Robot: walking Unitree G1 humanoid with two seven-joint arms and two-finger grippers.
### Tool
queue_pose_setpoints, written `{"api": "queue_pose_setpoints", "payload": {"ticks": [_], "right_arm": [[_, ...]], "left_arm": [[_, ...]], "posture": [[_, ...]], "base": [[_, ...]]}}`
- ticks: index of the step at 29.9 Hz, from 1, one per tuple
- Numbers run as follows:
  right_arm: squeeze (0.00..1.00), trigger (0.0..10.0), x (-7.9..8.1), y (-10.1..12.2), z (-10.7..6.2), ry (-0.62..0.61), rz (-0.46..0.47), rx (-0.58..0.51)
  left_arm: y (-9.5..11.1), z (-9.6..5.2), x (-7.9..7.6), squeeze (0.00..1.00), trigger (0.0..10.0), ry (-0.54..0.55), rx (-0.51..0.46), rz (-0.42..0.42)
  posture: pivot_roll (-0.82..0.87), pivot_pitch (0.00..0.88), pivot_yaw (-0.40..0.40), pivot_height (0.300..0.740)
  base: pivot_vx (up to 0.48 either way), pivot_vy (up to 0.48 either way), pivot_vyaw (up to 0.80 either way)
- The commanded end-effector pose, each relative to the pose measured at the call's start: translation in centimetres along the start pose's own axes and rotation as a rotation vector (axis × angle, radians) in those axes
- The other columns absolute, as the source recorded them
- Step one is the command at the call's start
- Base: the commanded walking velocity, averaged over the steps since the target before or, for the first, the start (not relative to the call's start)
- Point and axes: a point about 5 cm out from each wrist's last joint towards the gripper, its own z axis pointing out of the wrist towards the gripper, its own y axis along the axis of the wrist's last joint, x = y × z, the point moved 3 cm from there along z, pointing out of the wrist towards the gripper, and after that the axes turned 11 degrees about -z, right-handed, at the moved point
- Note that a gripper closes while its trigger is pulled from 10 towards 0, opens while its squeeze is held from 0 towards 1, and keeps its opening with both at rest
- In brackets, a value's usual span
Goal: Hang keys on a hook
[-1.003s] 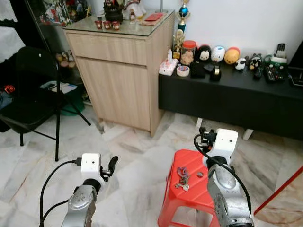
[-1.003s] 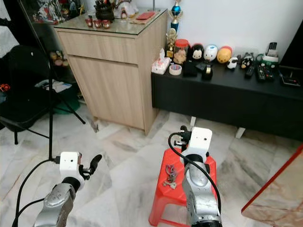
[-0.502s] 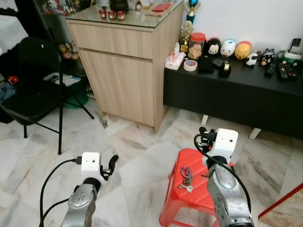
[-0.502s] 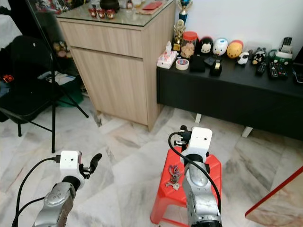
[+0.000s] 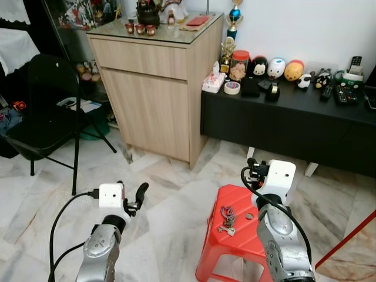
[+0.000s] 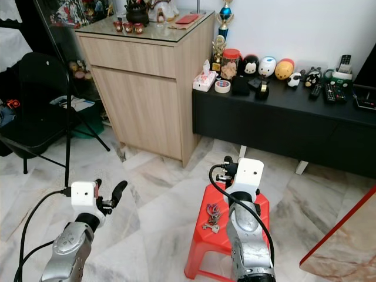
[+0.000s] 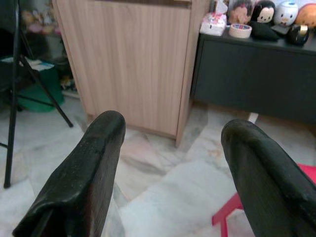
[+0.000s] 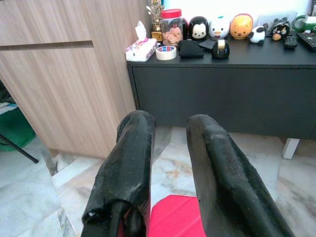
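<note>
At the far left a black folding chair (image 5: pixel 41 111) stands on the marble floor (image 5: pixel 170 194), in front of a glass-fronted display case. Next along is a light wooden cabinet (image 5: pixel 154 88) with a glass top carrying small ornaments and a red booklet. The left gripper (image 7: pixel 168 168) is held out low over bare floor, well apart from everything else; its two black fingers (image 7: pixel 84 173) stand wide apart with nothing between them. To the right of it, a red plastic stool (image 5: pixel 235 235) sits on the floor, and the keys (image 5: pixel 226 218) lie flat on its seat, a small bunch with a ring and a loose tag, untouched. The right gripper (image 8: pixel 165 163) is raised by the stool's far right edge, above and beside the keys but not in contact with them; its fingers (image 8: pixel 126 168) show a narrow gap and clasp nothing. Behind, a low black console (image 5: pixel 294 123) runs along the white wall, bearing a tissue box (image 5: pixel 212 82), a roll of tape (image 5: pixel 232 88), a jar, several round character figures and remote controls. The red edge of a marble-patterned board crosses the lower right corner.
</note>
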Motion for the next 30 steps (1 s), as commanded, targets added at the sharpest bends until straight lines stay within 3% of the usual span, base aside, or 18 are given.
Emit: {"api": "queue_pose_setpoints", "payload": {"ticks": [1,16,30], "right_arm": [[0.00,10.0,-0.04,0.21,-0.03,-0.007,0.004,-0.008],[0.00,10.0,-0.37,0.33,0.30,-0.025,0.001,-0.004],[0.00,10.0,-0.30,0.07,0.38,-0.029,-0.029,0.018]], "left_arm": [[0.07,-0.07,0.18,0.00,10.0,0.001,-0.003,0.013],[-0.14,0.02,0.68,0.00,10.0,0.030,0.014,0.024],[-0.27,0.23,0.26,0.00,10.0,0.033,0.016,-0.016]], "posture": [[0.07,0.035,0.017,0.740],[0.07,0.066,0.014,0.740],[0.07,0.052,0.014,0.740]], "base": [[0.000,0.000,0.00],[0.000,0.000,0.00],[0.000,0.000,0.00]]}}
